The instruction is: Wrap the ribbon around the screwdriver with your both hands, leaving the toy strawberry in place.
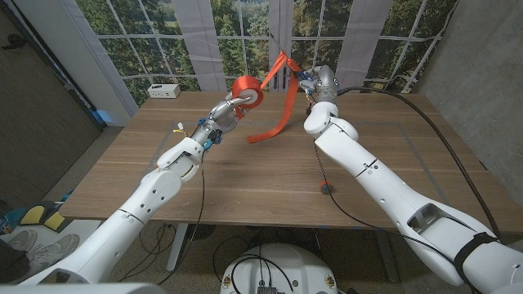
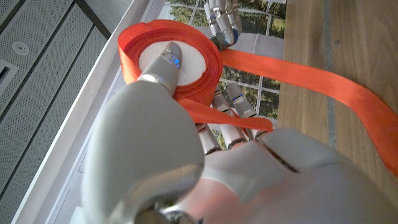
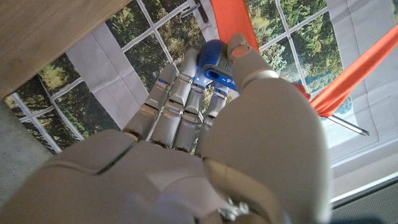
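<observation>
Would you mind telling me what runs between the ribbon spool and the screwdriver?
In the head view, a taut span of red ribbon runs from the spool in the left hand up to the screwdriver in the right hand.

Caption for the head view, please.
Left hand holds up the red ribbon spool; right hand grips the screwdriver, ribbon draped over it.

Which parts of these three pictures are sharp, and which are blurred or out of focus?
Head view: evenly lit and sharp, ribbon spool clear. Left wrist view: the spool is sharp, while the left hand close to the lens is soft. Right wrist view: the right hand is blurred near the lens, its fingers sharper.
</observation>
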Controlling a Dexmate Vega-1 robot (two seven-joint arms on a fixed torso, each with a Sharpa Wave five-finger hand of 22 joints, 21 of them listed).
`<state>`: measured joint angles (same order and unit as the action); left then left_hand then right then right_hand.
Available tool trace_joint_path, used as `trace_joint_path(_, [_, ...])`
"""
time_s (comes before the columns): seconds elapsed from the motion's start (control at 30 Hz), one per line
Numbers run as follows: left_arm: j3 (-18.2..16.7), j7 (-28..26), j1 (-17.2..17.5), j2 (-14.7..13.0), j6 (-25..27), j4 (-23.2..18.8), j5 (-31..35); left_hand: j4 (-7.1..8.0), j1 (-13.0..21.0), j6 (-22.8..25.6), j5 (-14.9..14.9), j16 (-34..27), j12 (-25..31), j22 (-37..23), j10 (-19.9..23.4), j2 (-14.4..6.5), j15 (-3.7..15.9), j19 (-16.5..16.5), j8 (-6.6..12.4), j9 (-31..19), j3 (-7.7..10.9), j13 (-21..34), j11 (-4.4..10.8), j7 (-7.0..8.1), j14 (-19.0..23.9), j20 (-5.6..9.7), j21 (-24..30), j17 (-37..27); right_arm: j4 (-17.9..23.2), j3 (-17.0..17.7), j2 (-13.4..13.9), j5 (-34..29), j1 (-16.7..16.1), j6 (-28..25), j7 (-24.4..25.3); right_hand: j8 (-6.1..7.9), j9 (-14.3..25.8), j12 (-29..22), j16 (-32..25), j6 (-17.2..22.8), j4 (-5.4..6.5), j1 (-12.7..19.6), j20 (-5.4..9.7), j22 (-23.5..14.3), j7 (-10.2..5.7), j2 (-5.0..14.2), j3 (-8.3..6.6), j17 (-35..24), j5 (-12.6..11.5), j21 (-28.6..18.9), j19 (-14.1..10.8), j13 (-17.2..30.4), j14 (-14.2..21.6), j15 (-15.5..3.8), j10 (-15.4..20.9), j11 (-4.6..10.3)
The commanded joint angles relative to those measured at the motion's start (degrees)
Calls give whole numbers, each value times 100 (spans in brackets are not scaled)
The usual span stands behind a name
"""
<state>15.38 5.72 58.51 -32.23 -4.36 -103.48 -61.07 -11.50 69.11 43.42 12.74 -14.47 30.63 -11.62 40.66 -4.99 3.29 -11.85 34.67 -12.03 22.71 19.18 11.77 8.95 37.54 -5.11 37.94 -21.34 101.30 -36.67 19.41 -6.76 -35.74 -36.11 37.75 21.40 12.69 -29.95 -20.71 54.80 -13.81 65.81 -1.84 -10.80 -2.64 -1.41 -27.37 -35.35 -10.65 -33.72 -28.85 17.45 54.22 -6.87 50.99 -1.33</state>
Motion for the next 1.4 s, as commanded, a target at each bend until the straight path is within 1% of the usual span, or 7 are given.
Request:
trace_joint_path(0.03, [-303, -1498, 331, 137, -805, -226, 1214, 199, -166, 724, 58, -26, 820, -20, 1202, -230, 665, 20, 435, -34, 215, 1112, -219, -694, 78, 35, 47, -16, -151, 23, 290, -79, -151, 1129, 16, -30, 218, 30, 26, 1056, 428, -25, 8, -15, 299, 157, -388, 4, -10, -18, 18, 40, -27, -194, 869, 68])
trace_joint_path(0.33, [-287, -2557, 312, 227, -1101, -257, 2550, 192, -152, 732, 55, -45, 820, -18, 1192, -232, 684, -1, 436, -33, 215, 1123, -235, -699, 120, 127, 72, -22, -200, -1, 281, -171, -121, 1156, -43, -38, 222, 33, 33, 1071, 429, -43, 7, -14, 306, 161, -400, 9, -3, -20, 32, 43, -32, -203, 874, 76])
trace_joint_path(0.63, [-337, -2935, 295, 182, -916, -399, 3001, 189, -143, 724, 52, -43, 814, -16, 1202, -224, 688, 5, 429, -31, 218, 1112, -245, -711, 147, 135, 91, -10, -246, -21, 289, -268, -100, 1130, -77, -47, 233, 38, 33, 1075, 420, -47, 9, -13, 298, 160, -411, 5, 3, -21, 49, 46, -39, -204, 874, 83])
trace_joint_path(0.93, [-370, -2696, 220, 213, -916, -321, 2793, 195, -141, 737, 48, -43, 809, -14, 1214, -230, 694, 11, 432, -29, 214, 1099, -243, -711, 145, 117, 108, -14, -315, -57, 330, -352, -68, 1101, -149, -59, 232, 42, 32, 1081, 414, -51, 7, -12, 290, 159, -419, 0, 6, -20, 67, 53, -43, -215, 868, 88])
trace_joint_path(1.2, [-460, -2980, 262, 1, -370, -528, 2920, 193, -136, 724, 47, -37, 812, -13, 1201, -227, 690, 13, 424, -28, 215, 1116, -247, -707, 143, 105, 122, -12, -81, -287, 598, -612, 142, 319, -689, -120, 250, 96, 51, 967, 453, -115, 8, -10, 178, 199, -398, -54, 31, -13, 122, 80, -193, -264, 723, 201])
trace_joint_path(1.27, [-553, -3071, 299, -235, 153, -776, 2821, 191, -129, 715, 48, -31, 813, -12, 1202, -232, 659, 22, 420, -28, 220, 1117, -257, -726, 134, 94, 123, -10, -45, -413, 712, -792, 192, 189, -750, -127, 252, 111, 51, 957, 472, -138, 8, -10, 163, 221, -384, -78, 39, -8, 143, 85, -242, -260, 683, 226])
trace_joint_path(1.4, [-579, -3301, 320, -441, 459, -919, 3114, 187, -118, 710, 50, -29, 808, -12, 1187, -235, 616, 29, 416, -28, 225, 1121, -276, -747, 132, 76, 129, -8, 144, -613, 920, -1041, 297, -271, -1079, -170, 243, 162, 11, 904, 499, -171, 15, -11, 73, 286, -323, -192, 55, -11, 166, 83, -371, -280, 581, 278])
